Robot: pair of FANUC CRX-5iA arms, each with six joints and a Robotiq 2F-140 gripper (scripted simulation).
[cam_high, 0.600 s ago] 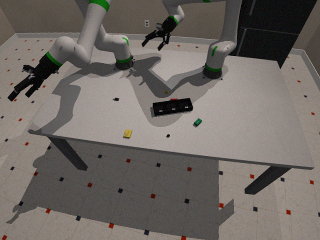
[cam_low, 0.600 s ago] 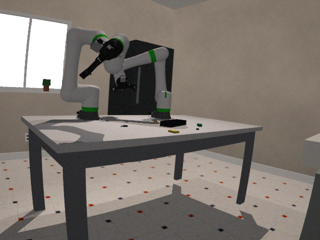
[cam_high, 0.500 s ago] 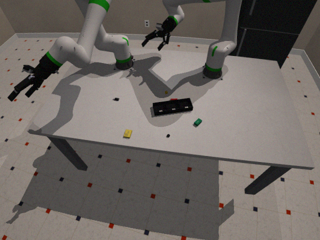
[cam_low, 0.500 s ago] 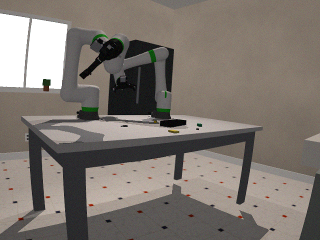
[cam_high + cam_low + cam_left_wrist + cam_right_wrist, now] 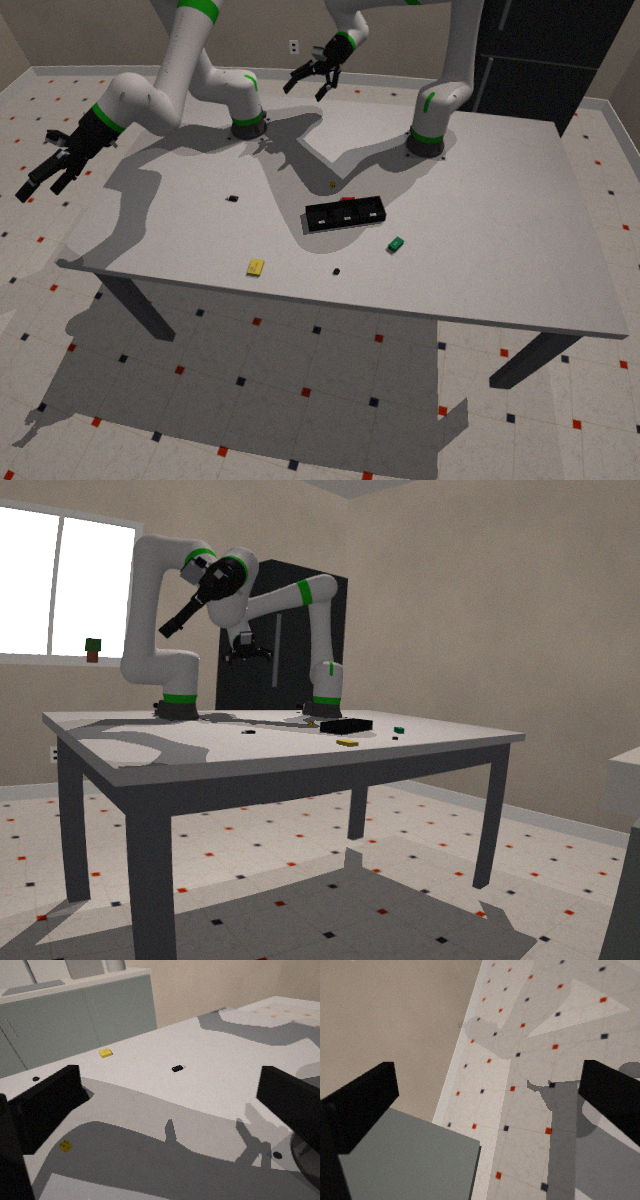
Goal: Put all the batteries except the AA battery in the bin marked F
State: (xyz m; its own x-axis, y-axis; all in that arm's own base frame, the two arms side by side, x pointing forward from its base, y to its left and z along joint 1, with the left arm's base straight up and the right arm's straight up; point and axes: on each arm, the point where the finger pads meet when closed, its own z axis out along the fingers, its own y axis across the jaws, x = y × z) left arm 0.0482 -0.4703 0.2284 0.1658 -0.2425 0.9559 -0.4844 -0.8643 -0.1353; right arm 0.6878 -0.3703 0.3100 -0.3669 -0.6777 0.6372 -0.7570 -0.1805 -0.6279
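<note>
The left gripper [image 5: 305,91] [image 5: 249,659] [image 5: 170,1081] hangs in the air, fingers spread, pinching nothing. Nearest below it is a yellow die [image 5: 332,184] [image 5: 310,723] [image 5: 65,1146], in shadow. Next, a red thing [image 5: 347,198] is mostly hidden behind the joined black bins [image 5: 334,225] [image 5: 346,726] (their labels are too small to read, so I can't tell which is F). Beyond sit a small black thing [image 5: 233,198] [image 5: 250,732] [image 5: 177,1068], a green block [image 5: 395,244] [image 5: 398,730], a tiny dark piece [image 5: 336,271] [image 5: 394,738] [image 5: 36,1079] and a yellow box [image 5: 255,267] [image 5: 347,742] [image 5: 105,1053], near the table edge; which are batteries is unclear. Wide gaps separate these four. The right gripper [image 5: 40,191] [image 5: 166,630] [image 5: 489,1078], also spread with nothing pinched, has open air past the table's side.

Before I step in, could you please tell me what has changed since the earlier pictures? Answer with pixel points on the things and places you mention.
Nothing has visibly changed: the left pincer [image 5: 304,93] [image 5: 249,659] [image 5: 170,1081] and right pincer [image 5: 40,191] [image 5: 166,629] [image 5: 489,1078] are still open and empty, and the black bins [image 5: 336,225] [image 5: 345,726], yellow box [image 5: 255,267] [image 5: 347,742] [image 5: 105,1053] and green block [image 5: 395,244] [image 5: 399,730] stayed put.
</note>
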